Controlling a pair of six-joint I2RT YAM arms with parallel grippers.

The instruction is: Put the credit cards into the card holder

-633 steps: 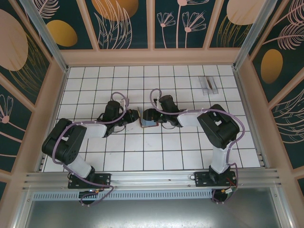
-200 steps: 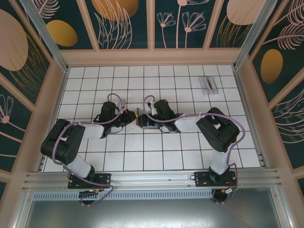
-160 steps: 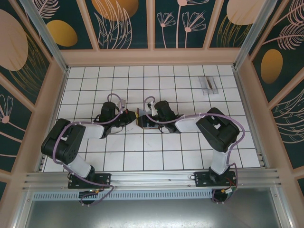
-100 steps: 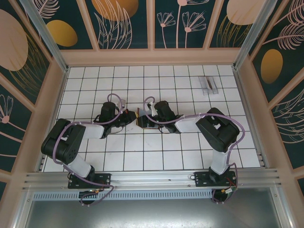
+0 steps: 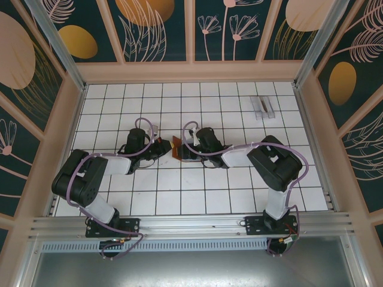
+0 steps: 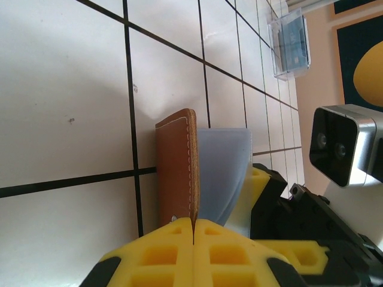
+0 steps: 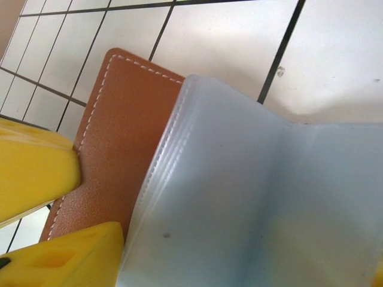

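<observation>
Black-white arms, lilac cables (yellow, seemingly gridded fingers).

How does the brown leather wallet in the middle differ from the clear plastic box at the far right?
The reddish-brown leather wallet is opaque; the clear plastic box is see-through, showing a blue card inside. The wallet is pinched by the left gripper; the box stands alone, untouched.

The left arm and right arm both lay low and reached inward, their wrists facing each other and almost meeting. The left gripper was clamped tight on the leather edge of the card holder. The right gripper had its jaws standing apart.
</observation>
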